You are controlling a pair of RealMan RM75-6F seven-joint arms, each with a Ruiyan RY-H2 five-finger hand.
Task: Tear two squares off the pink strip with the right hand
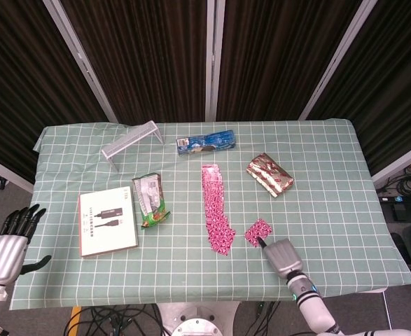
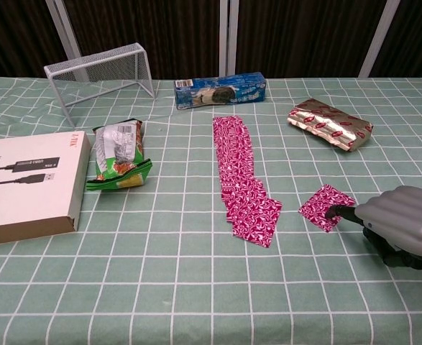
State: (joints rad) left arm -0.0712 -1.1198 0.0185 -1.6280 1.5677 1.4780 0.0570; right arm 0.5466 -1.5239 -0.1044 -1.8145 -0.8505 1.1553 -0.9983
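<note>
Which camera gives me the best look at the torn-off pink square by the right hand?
The chest view: the torn-off pink square is larger there, with a fingertip of the right hand on its near edge. The head view shows it small, partly under the hand.
</note>
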